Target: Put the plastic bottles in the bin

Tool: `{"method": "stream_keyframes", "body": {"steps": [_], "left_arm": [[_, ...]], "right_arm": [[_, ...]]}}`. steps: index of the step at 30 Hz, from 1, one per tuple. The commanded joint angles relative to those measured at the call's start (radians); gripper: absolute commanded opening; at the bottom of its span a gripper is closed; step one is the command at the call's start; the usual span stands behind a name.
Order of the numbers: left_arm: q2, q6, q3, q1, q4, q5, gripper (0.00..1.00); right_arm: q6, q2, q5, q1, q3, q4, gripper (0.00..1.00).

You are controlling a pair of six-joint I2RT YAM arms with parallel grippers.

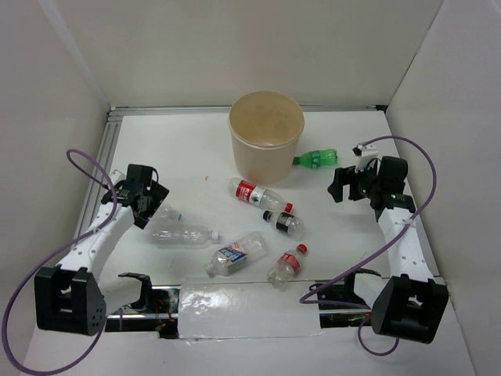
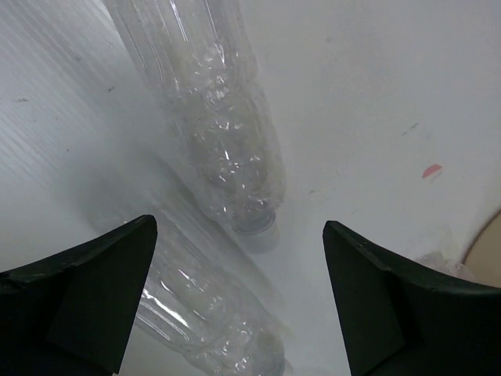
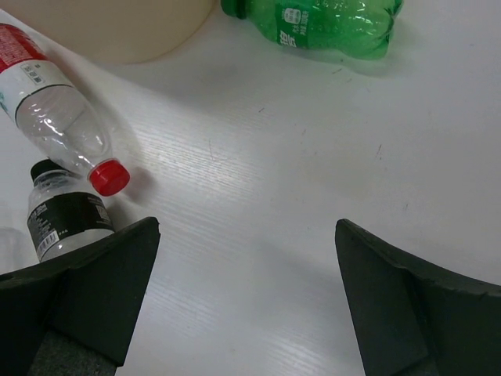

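Note:
The tan bin [image 1: 266, 135] stands at the back middle of the table. A green bottle [image 1: 316, 159] lies just right of it. A red-labelled bottle [image 1: 254, 193], a black-labelled one [image 1: 285, 223], a blue-white one [image 1: 235, 254] and a red-capped one [image 1: 287, 264] lie in the middle. My left gripper [image 1: 151, 208] is open over two clear bottles, the far one [image 2: 223, 141] and the near one [image 2: 203, 313], which lies partly between the jaws. My right gripper [image 1: 339, 186] is open over bare table, with the green bottle [image 3: 329, 23] ahead of it and the red-labelled bottle [image 3: 55, 110] to its left.
White walls enclose the table on three sides. A clear plastic sheet [image 1: 243, 309] lies at the near edge between the arm bases. The bin's wall [image 3: 117, 31] shows at the top left of the right wrist view. A small red mark [image 2: 431, 170] is on the table.

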Motion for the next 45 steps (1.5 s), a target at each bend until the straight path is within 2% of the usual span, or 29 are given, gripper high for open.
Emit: {"method": "stream_keyframes", "body": {"steps": [1, 4, 8, 9, 12, 14, 15, 18, 19, 21, 23, 25, 27, 30, 33, 35, 36, 38, 39, 41, 42, 43, 44, 45], "left_arm": [[0.054, 0.034, 0.016, 0.012, 0.043, -0.056, 1.00], [0.125, 0.043, 0.016, 0.037, 0.095, -0.066, 1.00], [0.309, 0.065, 0.079, 0.060, 0.132, -0.075, 1.00], [0.341, 0.065, 0.088, 0.060, 0.132, -0.084, 0.96], [0.402, 0.087, 0.099, 0.060, 0.154, -0.084, 0.65], [0.403, 0.103, 0.088, 0.060, 0.190, -0.072, 0.49], [0.360, 0.127, 0.088, 0.051, 0.190, -0.072, 0.35], [0.262, 0.201, 0.088, -0.017, 0.217, -0.063, 0.18], [0.222, 0.225, 0.120, -0.041, 0.217, -0.063, 0.13], [0.105, 0.309, 0.148, -0.111, 0.273, -0.034, 0.09], [0.041, 0.380, 0.203, -0.156, 0.345, 0.015, 0.02], [0.002, 0.455, 0.249, -0.224, 0.423, 0.081, 0.02], [0.002, 0.488, 0.339, -0.294, 0.529, 0.099, 0.00], [0.108, 0.563, 0.482, -0.395, 0.663, 0.134, 0.00], [0.296, 0.626, 0.670, -0.461, 0.724, 0.112, 0.02], [0.404, 0.675, 0.776, -0.521, 0.764, 0.044, 0.03], [0.513, 0.695, 0.885, -0.538, 0.773, 0.024, 0.03], [0.624, 0.732, 1.002, -0.581, 0.743, -0.070, 0.08], [0.725, 0.774, 1.112, -0.593, 0.724, -0.104, 0.15], [0.803, 0.813, 1.191, -0.603, 0.665, -0.165, 0.22], [0.829, 0.813, 1.230, -0.612, 0.652, -0.177, 0.37], [0.864, 0.813, 1.231, -0.612, 0.652, -0.197, 0.46], [0.873, 0.827, 1.231, -0.612, 0.642, -0.198, 0.61], [0.874, 0.827, 1.231, -0.612, 0.631, -0.198, 0.68]], "right_arm": [[-0.012, -0.026, -0.043, -0.008, -0.007, 0.020, 1.00], [-0.021, -0.017, -0.066, -0.008, -0.007, 0.020, 1.00], [-0.052, -0.007, -0.090, -0.008, 0.003, -0.002, 1.00], [-0.052, -0.007, -0.090, -0.008, 0.003, -0.014, 1.00], [-0.107, 0.002, -0.133, -0.008, 0.026, -0.049, 1.00], [-0.165, 0.002, -0.181, -0.008, 0.038, -0.094, 0.97], [-0.188, 0.012, -0.202, -0.008, 0.050, -0.114, 0.94], [-0.317, 0.023, -0.314, -0.008, 0.073, -0.218, 0.80], [-0.358, 0.023, -0.345, -0.008, 0.073, -0.250, 0.68], [-0.478, 0.034, -0.441, -0.008, 0.087, -0.345, 0.57], [-0.495, 0.043, -0.474, 0.015, 0.087, -0.361, 0.48], [-0.466, 0.043, -0.474, 0.038, 0.075, -0.324, 0.49], [-0.433, 0.043, -0.440, 0.075, 0.064, -0.269, 0.56], [-0.391, 0.062, -0.402, 0.106, 0.064, -0.243, 0.63], [-0.362, 0.071, -0.368, 0.136, 0.064, -0.218, 0.69], [-0.327, 0.071, -0.345, 0.161, 0.053, -0.192, 0.71], [-0.310, 0.060, -0.330, 0.182, 0.053, -0.183, 0.71], [-0.300, 0.060, -0.302, 0.204, 0.053, -0.183, 0.73], [-0.291, 0.050, -0.284, 0.233, 0.041, -0.183, 0.74], [-0.270, 0.039, -0.255, 0.273, 0.030, -0.158, 0.77], [-0.270, 0.039, -0.226, 0.321, 0.030, -0.158, 0.81], [-0.259, 0.049, -0.207, 0.346, 0.030, -0.131, 0.81], [-0.248, 0.062, -0.189, 0.404, 0.020, -0.131, 0.85], [-0.248, 0.075, -0.151, 0.432, 0.020, -0.119, 0.87]]}}
